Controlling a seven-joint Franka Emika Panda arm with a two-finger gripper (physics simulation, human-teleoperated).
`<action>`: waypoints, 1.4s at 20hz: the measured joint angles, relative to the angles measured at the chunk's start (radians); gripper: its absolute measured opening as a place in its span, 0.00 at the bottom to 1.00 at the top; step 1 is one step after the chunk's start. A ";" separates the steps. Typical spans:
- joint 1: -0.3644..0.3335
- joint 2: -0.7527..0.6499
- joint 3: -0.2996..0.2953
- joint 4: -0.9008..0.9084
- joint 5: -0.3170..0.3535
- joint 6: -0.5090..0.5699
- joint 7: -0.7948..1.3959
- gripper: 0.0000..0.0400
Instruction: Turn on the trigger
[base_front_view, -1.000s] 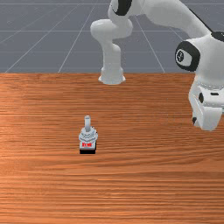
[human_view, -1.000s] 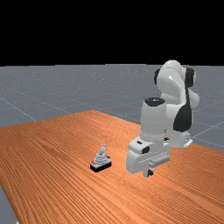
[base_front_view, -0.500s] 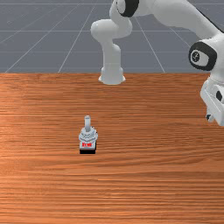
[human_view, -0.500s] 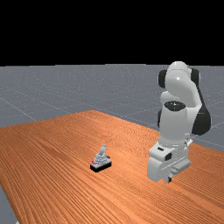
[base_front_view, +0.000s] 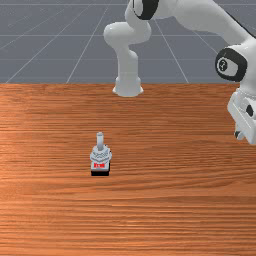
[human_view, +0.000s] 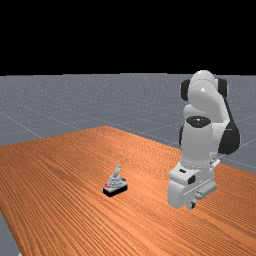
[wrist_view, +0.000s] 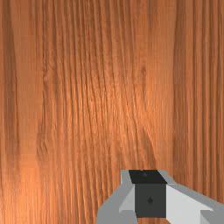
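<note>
Pincer (human_view: 192, 205), one, mine: opening and hold, I cannot tell; trigger (human_view: 115, 186), well apart; step, approach; next, travel to its stick (base_front_view: 100, 140).

Open room stretches across the orange-brown wooden table (human_view: 147, 210) between the white-and-grey two-finger gripper (human_view: 193, 205) and the grey joystick-shaped trigger with a black base (human_view: 115, 187). Its grey stick (human_view: 118, 171) rises in the way of a low pass; the gripper's height seems hard to judge.
</note>
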 joint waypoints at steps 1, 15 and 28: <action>0.000 0.001 0.000 0.001 0.000 0.000 0.000 0.00; 0.010 -0.289 0.054 -0.491 0.066 0.139 0.057 0.00; 0.195 -0.745 0.166 -1.175 0.057 0.446 0.292 0.00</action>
